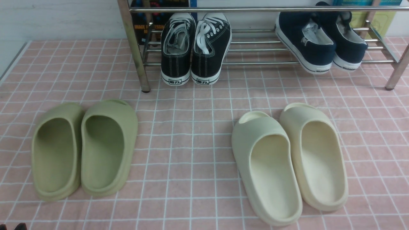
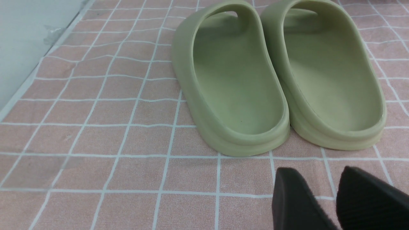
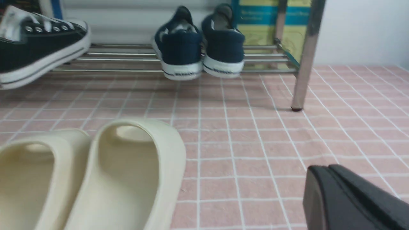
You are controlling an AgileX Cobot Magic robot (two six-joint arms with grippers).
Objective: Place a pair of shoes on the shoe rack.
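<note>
navy shoes: two slip-ons, white soles with a dark stripe, light lining, side by side at the right end of the rack's lower bars, heels overhanging the front bar. black sneakers sit at the rack's left end. left gripper: fingers slightly apart, holding nothing, near the green slides. right gripper: opening cannot be judged; beside the cream slides.

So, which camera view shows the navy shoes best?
The front view: both navy shoes appear large and sharp, lying on the shoe rack. The right wrist view shows only their heels, slightly blurred. The left wrist view shows none.
</note>
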